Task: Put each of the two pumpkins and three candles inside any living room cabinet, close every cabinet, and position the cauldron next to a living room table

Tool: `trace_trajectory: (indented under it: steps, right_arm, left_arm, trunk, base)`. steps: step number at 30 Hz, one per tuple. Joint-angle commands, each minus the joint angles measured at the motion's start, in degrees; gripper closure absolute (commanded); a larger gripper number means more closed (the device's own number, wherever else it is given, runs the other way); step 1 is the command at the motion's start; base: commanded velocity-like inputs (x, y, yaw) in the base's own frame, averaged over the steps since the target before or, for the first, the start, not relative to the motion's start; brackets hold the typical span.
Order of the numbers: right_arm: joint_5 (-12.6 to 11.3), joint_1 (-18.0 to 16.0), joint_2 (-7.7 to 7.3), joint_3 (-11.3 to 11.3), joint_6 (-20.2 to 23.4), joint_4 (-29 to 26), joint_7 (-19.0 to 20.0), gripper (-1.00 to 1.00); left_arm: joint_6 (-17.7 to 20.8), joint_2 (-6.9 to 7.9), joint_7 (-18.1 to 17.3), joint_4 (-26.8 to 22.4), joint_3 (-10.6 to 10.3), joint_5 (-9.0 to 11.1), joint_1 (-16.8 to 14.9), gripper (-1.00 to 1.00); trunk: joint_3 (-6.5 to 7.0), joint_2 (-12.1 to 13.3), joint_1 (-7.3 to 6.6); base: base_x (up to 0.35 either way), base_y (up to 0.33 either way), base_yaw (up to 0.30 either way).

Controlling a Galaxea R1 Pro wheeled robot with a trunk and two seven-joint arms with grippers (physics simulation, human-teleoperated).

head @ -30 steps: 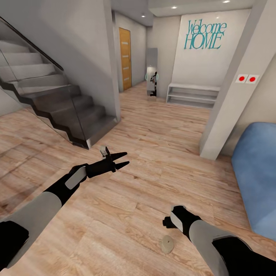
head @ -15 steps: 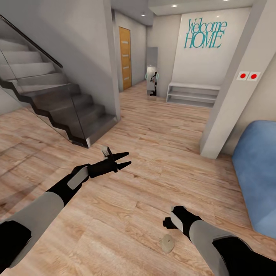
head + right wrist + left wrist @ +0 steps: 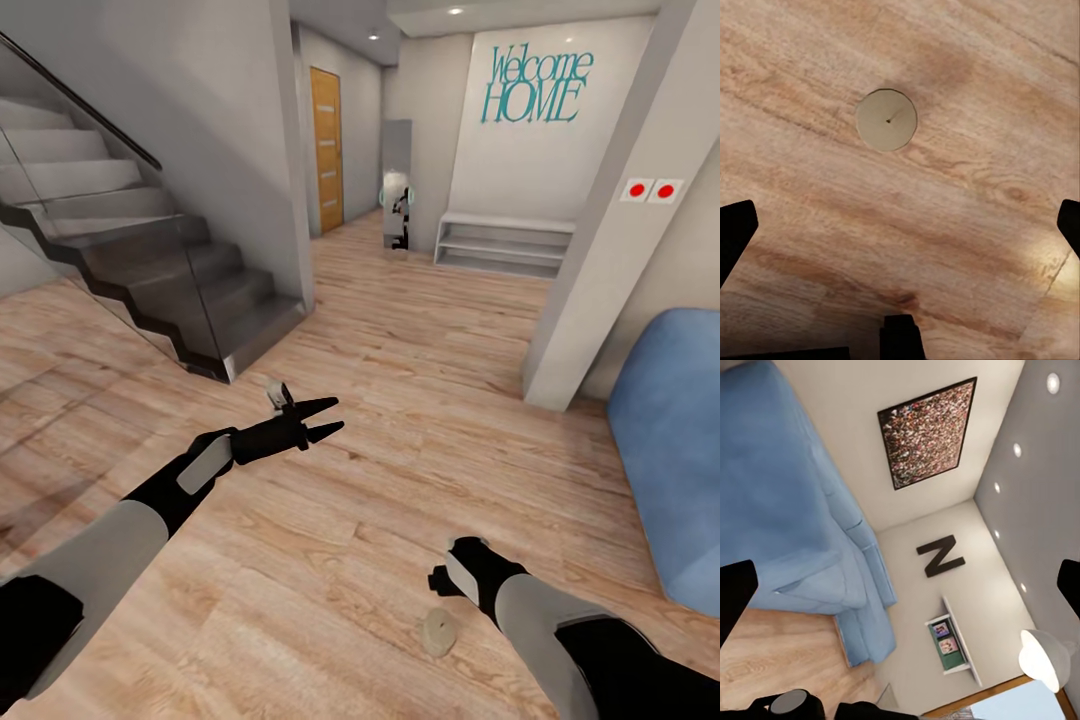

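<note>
A squat grey-beige candle (image 3: 438, 632) stands upright on the wood floor just in front of me, its round top and tiny wick (image 3: 886, 120) clear in the right wrist view. My right gripper (image 3: 442, 582) hangs a little above and beyond it, pointing down. It is open (image 3: 900, 232), with the candle lying ahead of its spread fingertips and nothing between them. My left gripper (image 3: 322, 418) is held out over bare floor, open and empty (image 3: 900, 585). Pumpkins, cabinet, cauldron and table are out of view.
A dark staircase (image 3: 160, 280) with a glass rail rises at the left. A pale pillar (image 3: 600, 260) and a blue sofa (image 3: 670, 440) stand at the right. Far ahead are a white low shelf (image 3: 505, 245), a mirror (image 3: 397, 185) and an orange door (image 3: 326, 150).
The whole view has shifted slightly, so the camera has moved. Both arms keep almost the same pose. The candle stays on the floor under the right gripper.
</note>
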Motion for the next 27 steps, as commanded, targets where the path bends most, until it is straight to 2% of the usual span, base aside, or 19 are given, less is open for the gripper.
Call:
trace_trajectory:
  steps: [1, 8, 10, 11, 12, 14, 17, 20, 21, 22, 25, 27]
  right_arm:
    - [0.0, 0.0, 0.15, 0.0, 0.1, 0.0, 0.0, -1.00]
    - [-0.1, 0.0, 0.43, 0.1, 0.2, 0.1, 0.0, -1.00]
    - [-0.1, 0.0, 0.48, 0.1, 0.3, 0.1, 0.2, -1.00]
    - [0.0, 0.0, 0.53, 0.1, 0.3, 0.0, 0.2, -1.00]
    - [0.0, 0.0, 0.53, 0.1, 0.3, 0.0, 0.2, -1.00]
    - [0.0, 0.0, 0.53, 0.1, 0.3, 0.0, 0.2, -1.00]
    - [0.0, 0.0, 0.47, 0.1, 0.3, 0.0, 0.2, -1.00]
    - [0.0, 0.0, 0.11, 0.0, 0.3, 0.0, 0.2, -1.00]
    - [0.0, 0.0, 0.01, 0.0, 0.3, 0.0, 0.2, -1.00]
    - [-0.1, 0.0, -0.20, 0.0, 0.2, 0.0, 0.2, -1.00]
    - [-0.1, 0.0, -0.24, 0.0, 0.2, 0.0, 0.2, -1.00]
    - [0.0, 0.0, -0.25, 0.0, 0.2, 0.0, 0.4, -1.00]
  left_arm:
    - [0.0, -0.05, 0.0, 0.0, 0.0, 0.0, 0.0, -1.00]
    - [0.0, -0.80, 0.1, 0.1, 0.0, -0.1, 0.0, -1.00]
    - [0.0, -2.11, 0.1, 0.1, 0.0, -0.4, 0.0, -1.00]
    - [-0.2, -4.76, 1.2, 0.1, -0.2, -0.6, 0.2, -1.00]
    - [-0.2, -5.20, 1.4, 0.1, -0.2, -0.7, 0.2, -1.00]
    - [-0.3, -5.66, 1.8, 0.0, -0.1, -0.4, 0.3, -1.00]
    - [-0.3, -5.14, 1.6, -0.3, 0.6, -0.1, 0.2, -1.00]
    - [-0.3, -4.92, 1.6, -0.6, 3.8, 0.0, 0.2, -1.00]
    - [-0.3, -4.90, 1.5, -0.7, 5.8, 0.0, 0.2, -1.00]
    - [-0.6, -5.50, 1.7, -0.1, 11.7, -0.3, 0.2, -1.00]
    - [-0.6, -6.82, 1.8, 0.0, 11.9, -0.6, 0.3, -1.00]
    - [-0.6, -7.18, 1.8, 0.0, 12.0, -0.7, 0.3, -1.00]
  trunk:
    - [-0.18, -0.4, 0.23]
    - [-1.44, -3.2, 1.76]
    - [-1.80, -4.0, 2.20]
    - [-1.98, -4.4, 2.42]
    - [-2.16, -4.8, 2.64]
    - [-2.52, -5.6, 3.08]
    - [-3.06, -6.8, 3.74]
    - [-3.60, -8.0, 4.40]
    - [-3.77, -8.4, 4.62]
    - [-3.95, -8.8, 4.84]
    - [-4.49, -10.0, 5.50]
    - [-4.85, -10.8, 5.94]
  base:
    - [0.000, 0.000, 0.000]
    - [0.000, 0.000, 0.000]
    - [0.000, 0.000, 0.000]
    - [0.000, 0.000, 0.000]
    - [0.000, 0.000, 0.000]
    - [0.000, 0.000, 0.000]
    - [0.000, 0.000, 0.000]
    - [0.000, 0.000, 0.000]
    - [0.000, 0.000, 0.000]
    - [0.000, 0.000, 0.000]
    - [0.000, 0.000, 0.000]
    - [0.000, 0.000, 0.000]
